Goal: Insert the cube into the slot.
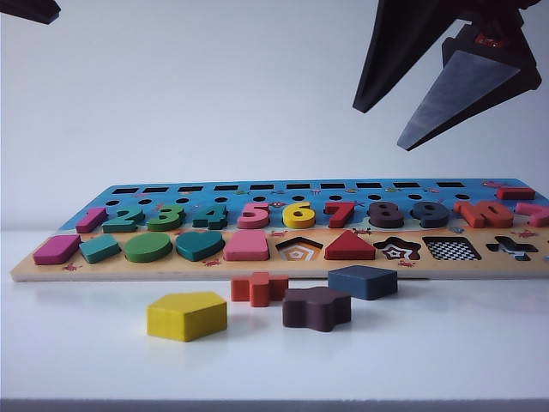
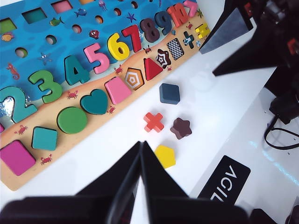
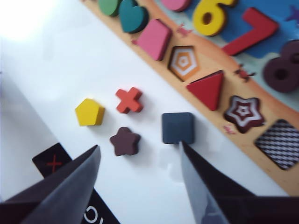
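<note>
Four loose blocks lie on the white table near the puzzle board (image 1: 26, 273): one navy cube (image 1: 362, 281), one brown star (image 1: 316, 308), one red cross (image 1: 258, 288), one yellow pentagon (image 1: 186, 315). The cube sits just nearer than the empty checkered slot (image 1: 452, 249). Right gripper (image 3: 140, 161) hovers above, jaws wide apart, empty. Left gripper (image 2: 141, 154) is pressed closed, empty, raised on the left

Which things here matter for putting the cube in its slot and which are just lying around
For the job: navy cube; checkered square slot; right gripper, open above the cube.

Lying about: yellow pentagon; orange cross; brown star; left gripper, shut, off to the side.
</note>
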`<state>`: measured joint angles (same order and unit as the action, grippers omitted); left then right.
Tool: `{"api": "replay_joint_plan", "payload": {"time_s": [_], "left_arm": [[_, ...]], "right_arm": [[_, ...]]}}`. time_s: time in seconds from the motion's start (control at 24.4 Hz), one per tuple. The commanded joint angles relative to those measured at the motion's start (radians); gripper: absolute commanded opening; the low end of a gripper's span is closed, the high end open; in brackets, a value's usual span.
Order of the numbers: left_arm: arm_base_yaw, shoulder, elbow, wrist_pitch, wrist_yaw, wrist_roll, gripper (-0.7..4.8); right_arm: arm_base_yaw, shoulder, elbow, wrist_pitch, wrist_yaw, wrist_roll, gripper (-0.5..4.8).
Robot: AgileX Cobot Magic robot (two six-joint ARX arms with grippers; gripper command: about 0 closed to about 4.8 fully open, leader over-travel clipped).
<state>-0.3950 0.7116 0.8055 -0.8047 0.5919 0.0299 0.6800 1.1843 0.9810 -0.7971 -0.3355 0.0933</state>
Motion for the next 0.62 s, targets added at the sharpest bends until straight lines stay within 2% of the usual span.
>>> {"api": "replay_joint_plan", "payload": {"time_s": [0.04, 0.33, 0.62], "left_arm": [[0.0, 0.001, 0.005, 0.007, 0.002, 0.007, 0.1], [0.0, 0.001, 0.005, 0.014, 0.002, 0.007, 0.1], [0.0, 0.001, 0.005, 0.021, 0.002, 0.007, 0.1]], "right_arm": [[0.042, 0.021, 0.005, 0.018, 0.033, -0.013, 3.46], [0.077, 0.09, 0.006, 0.018, 0.153, 0.071, 3.47], [0.078, 0.145, 0.006, 0.022, 0.154, 0.089, 3.47]]}}
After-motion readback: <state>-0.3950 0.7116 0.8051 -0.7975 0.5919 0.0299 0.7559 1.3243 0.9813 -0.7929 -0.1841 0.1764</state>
